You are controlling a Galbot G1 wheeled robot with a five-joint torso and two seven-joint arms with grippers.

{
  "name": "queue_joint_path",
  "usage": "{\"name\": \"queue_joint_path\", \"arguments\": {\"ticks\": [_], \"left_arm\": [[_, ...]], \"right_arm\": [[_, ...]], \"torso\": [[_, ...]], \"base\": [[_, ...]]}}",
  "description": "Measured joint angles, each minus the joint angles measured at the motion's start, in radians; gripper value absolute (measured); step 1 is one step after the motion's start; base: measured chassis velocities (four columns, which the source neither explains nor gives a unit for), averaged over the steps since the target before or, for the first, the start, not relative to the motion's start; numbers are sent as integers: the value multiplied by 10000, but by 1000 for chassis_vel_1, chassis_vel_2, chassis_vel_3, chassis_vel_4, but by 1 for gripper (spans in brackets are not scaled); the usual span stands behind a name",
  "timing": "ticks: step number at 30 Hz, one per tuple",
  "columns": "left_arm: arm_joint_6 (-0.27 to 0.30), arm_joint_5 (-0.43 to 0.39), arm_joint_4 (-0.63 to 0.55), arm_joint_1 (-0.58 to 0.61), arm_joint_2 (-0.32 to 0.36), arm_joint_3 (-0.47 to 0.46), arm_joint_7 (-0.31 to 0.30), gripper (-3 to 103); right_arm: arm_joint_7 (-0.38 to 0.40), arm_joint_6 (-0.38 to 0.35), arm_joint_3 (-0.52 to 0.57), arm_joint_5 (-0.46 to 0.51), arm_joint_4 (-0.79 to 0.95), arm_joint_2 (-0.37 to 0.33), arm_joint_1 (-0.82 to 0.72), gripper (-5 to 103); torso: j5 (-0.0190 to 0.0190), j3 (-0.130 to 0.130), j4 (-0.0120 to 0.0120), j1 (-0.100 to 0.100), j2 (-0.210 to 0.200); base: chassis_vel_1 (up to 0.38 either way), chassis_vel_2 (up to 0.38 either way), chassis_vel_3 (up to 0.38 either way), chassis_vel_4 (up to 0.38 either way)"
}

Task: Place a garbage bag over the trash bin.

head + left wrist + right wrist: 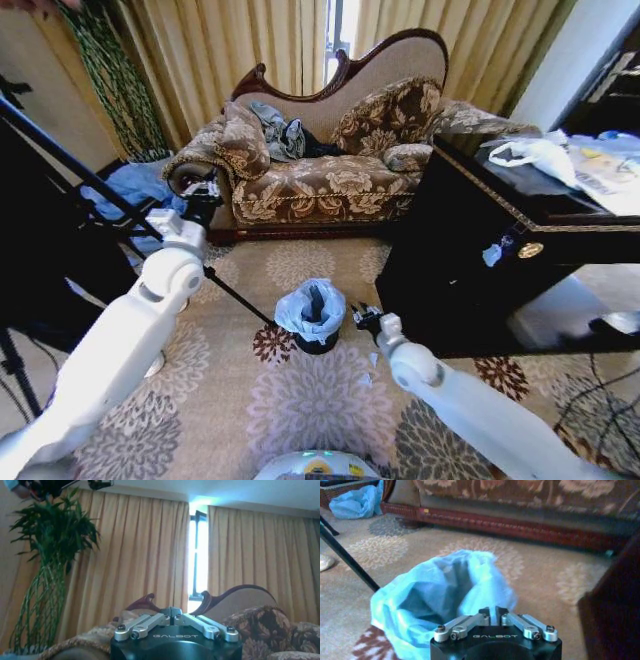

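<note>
Head view: garbage bag (311,307) draped over the trash bin (316,343) on the carpet (300,400), centre, near the sofa (320,160). Right gripper (363,317) just right of the bag, near its rim. Left gripper (200,190) raised well off to the left, far from the bin.

Left wrist view: left gripper (172,612) with fingers pressed together, empty, aimed at curtains (140,555).

Right wrist view: right gripper (494,611) with fingers narrowed to a thin slit, touching or just above the bag (435,596); unclear whether any film is pinched. Probably light, soft, slippery, easily torn; best taken by the rim edge.
</note>
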Motion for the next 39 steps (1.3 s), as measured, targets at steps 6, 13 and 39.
{"name": "queue_joint_path", "arguments": {"ticks": [6,13,39], "left_arm": [[-14,-128,-198,574,-330,-535,80,0],[-208,-234,-126,740,-758,-823,283,0],[-481,-587,98,1024,-1536,-1530,507,0]], "right_arm": [[689,-18,-969,166,-1428,1664,825,0],[1063,-35,-1647,613,-2381,2227,1760,0],[2371,-1048,-2572,2063,-5487,3881,3805,0]], "torso": [[-5,0,8,-1,0],[-4,0,3,0,0],[-3,0,4,0,0]], "base": [[0,0,0,0],[0,0,0,0],[0,0,0,0]]}}
